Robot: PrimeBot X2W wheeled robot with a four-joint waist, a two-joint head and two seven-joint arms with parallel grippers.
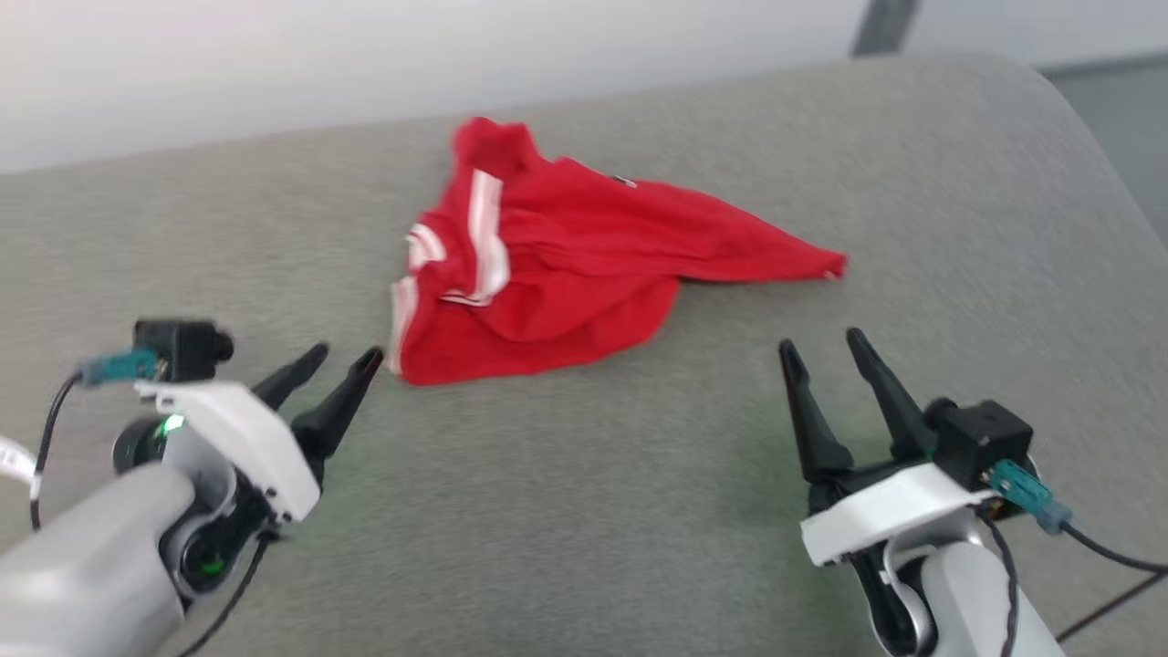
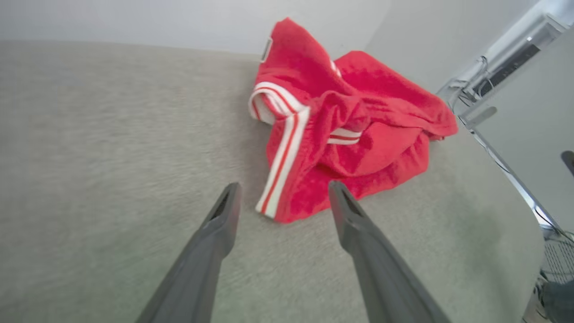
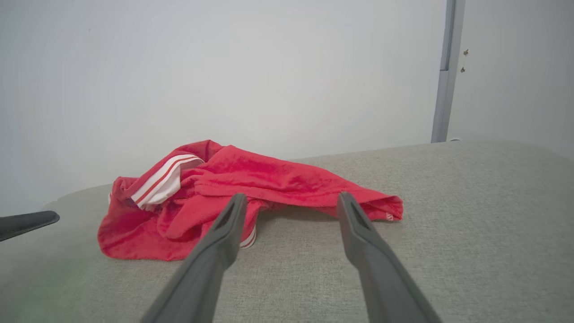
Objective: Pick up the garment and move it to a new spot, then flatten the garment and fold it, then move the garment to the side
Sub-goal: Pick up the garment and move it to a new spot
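The garment (image 1: 566,265) lies crumpled just past the left hand (image 1: 349,349) — it and the right hand (image 1: 819,339) gape empty.

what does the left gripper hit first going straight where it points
Probably the crumpled red jersey T-shirt with white-striped trim, just ahead of the open left gripper; depth unclear.

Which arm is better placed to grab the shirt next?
Left, probably: the left gripper is open, fingers almost touching the garment at its striped corner; the right gripper sits farther back.
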